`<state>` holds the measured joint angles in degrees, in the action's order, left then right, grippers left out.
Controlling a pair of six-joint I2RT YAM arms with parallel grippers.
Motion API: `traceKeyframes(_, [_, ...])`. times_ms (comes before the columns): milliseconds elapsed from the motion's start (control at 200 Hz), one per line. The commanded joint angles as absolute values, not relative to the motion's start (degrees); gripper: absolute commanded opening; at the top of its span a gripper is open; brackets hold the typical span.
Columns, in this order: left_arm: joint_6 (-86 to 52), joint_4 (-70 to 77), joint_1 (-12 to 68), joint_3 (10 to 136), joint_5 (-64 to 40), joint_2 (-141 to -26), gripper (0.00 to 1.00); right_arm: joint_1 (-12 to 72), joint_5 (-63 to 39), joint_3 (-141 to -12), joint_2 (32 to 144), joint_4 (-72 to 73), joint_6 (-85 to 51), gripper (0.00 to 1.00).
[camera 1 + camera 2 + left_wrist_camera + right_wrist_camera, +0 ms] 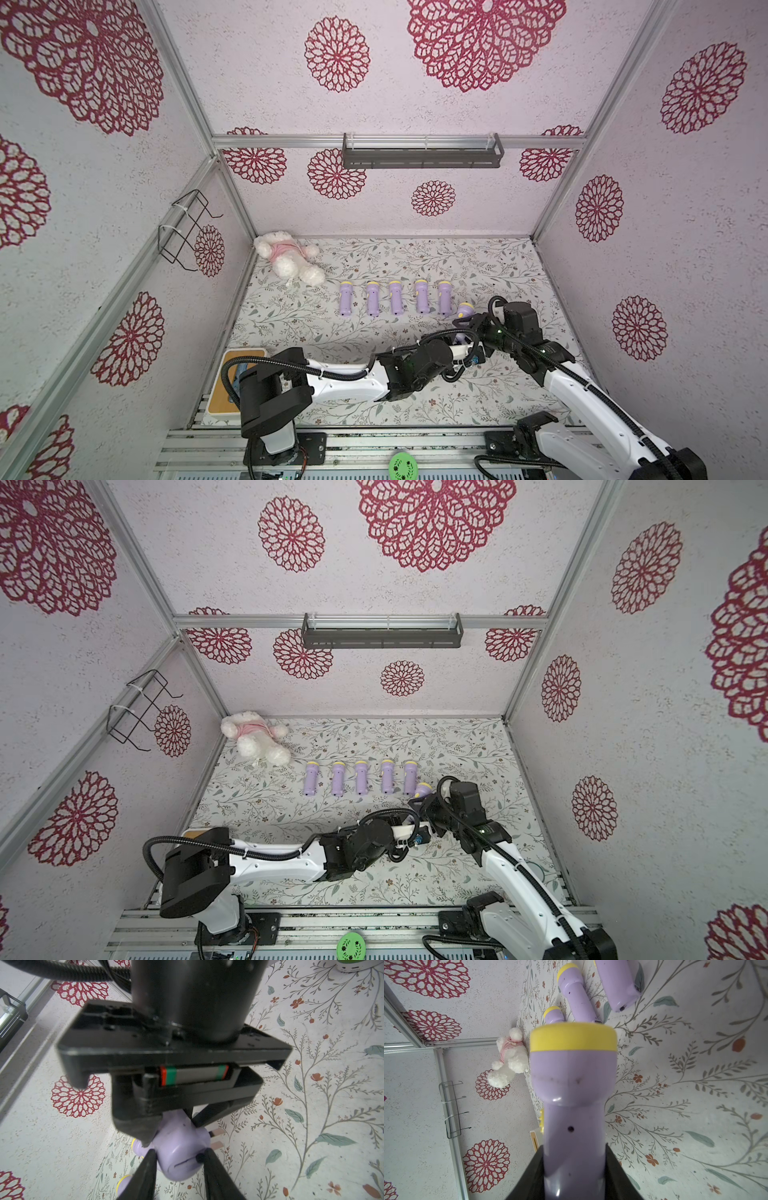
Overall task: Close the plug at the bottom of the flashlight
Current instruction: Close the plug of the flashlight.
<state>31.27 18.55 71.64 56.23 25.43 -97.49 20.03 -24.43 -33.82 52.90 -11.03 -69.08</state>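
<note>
Pressing the metal plug prongs (216, 1138) flat needs the right jaws, clamped on the barrel of the yellow-headed purple plastic flashlight (572, 1076), holding firm. The left jaws straddle its butt end, set narrow; whether they grip, I cannot tell. Five matching purple flashlights (395, 297) lie beyond, not obstructing.

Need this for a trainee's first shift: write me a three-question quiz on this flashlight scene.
1. How many flashlights lie loose in the row on the table?
2. True or false: the right end effector is empty.
3. The left end effector has its tips on either side of which part of the held flashlight? A. yellow head B. bottom end C. middle
Key: 1. Five. 2. False: it is shut on the held flashlight. 3. B.
</note>
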Motion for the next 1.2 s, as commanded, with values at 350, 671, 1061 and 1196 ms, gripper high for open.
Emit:
traceKeyframes(350, [30.59,18.02,72.88,57.83,22.23,-99.67,0.33,20.55,-27.58,-35.30,50.98,-6.95,-69.95,0.00])
traceKeyframes(671, [30.50,17.84,72.91,58.18,22.41,-99.60,0.30,20.56,-27.65,-35.42,51.11,-6.77,-69.99,0.00])
traceKeyframes(1061, [31.03,17.75,72.85,58.09,23.68,-99.32,0.28,20.56,-27.35,-34.81,50.98,-6.81,-70.09,0.00])
traceKeyframes(1196, [31.28,18.66,72.83,57.66,24.59,-98.89,0.28,20.49,-27.27,-34.38,51.21,-6.92,-70.05,0.00])
